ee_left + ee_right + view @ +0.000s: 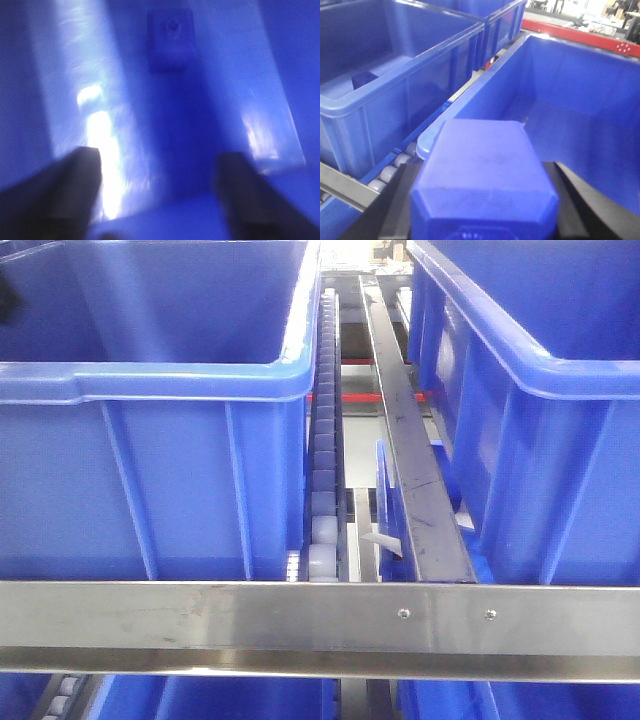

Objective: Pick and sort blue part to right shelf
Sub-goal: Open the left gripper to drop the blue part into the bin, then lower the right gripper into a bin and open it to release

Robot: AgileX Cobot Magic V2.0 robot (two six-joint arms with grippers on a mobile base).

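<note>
Our right claw [482,220] clamps the blue part [482,180] at the bin [580,70] rim; carry it well inside before release. Our left claw [155,195] hangs wide.

My left gripper [157,195] fingers [60,192] look black and blocky, perhaps matte; my right gripper [485,200] matches.
</note>
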